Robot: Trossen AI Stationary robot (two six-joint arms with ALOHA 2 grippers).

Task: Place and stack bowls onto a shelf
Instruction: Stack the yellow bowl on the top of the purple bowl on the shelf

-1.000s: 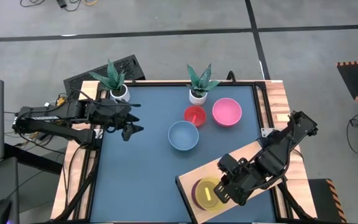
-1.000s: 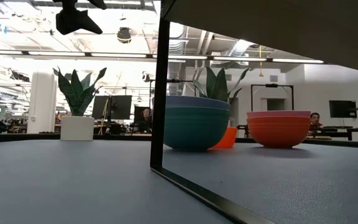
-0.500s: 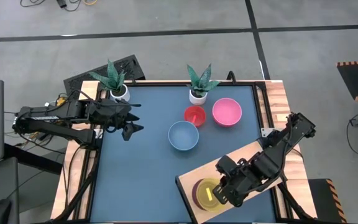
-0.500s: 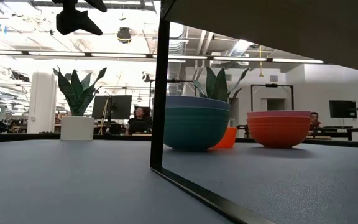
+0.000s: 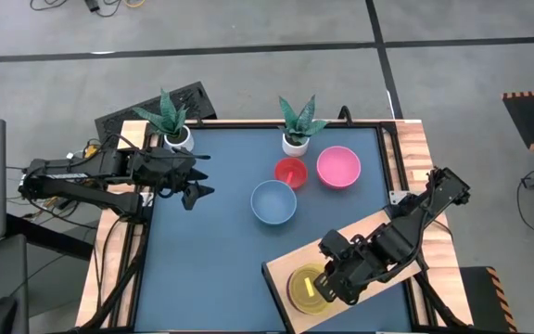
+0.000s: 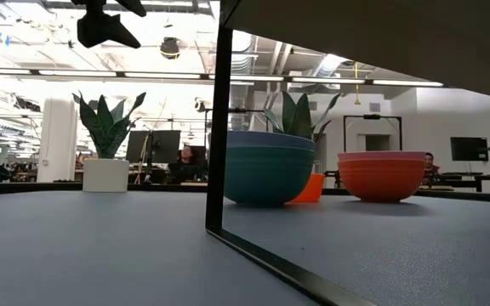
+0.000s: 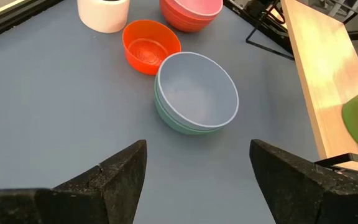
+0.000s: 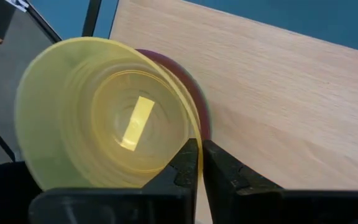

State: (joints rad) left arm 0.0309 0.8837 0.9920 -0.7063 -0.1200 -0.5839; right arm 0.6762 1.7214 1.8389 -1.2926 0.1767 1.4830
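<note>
From here I count two potted plants, one (image 5: 171, 121) at the table's (image 5: 211, 250) far left corner and one (image 5: 297, 123) at mid far edge. Three loose bowls sit just before the second: red (image 5: 290, 173), pink (image 5: 338, 167), light blue (image 5: 273, 202). A yellow-green bowl (image 5: 308, 289) rests on the shelf (image 5: 378, 224), a purple one (image 8: 197, 102) beneath it. My right gripper (image 8: 199, 163) pinches its rim, fingers nearly together. My left gripper (image 7: 197, 168) waits at the left edge, fingers apart.
</note>
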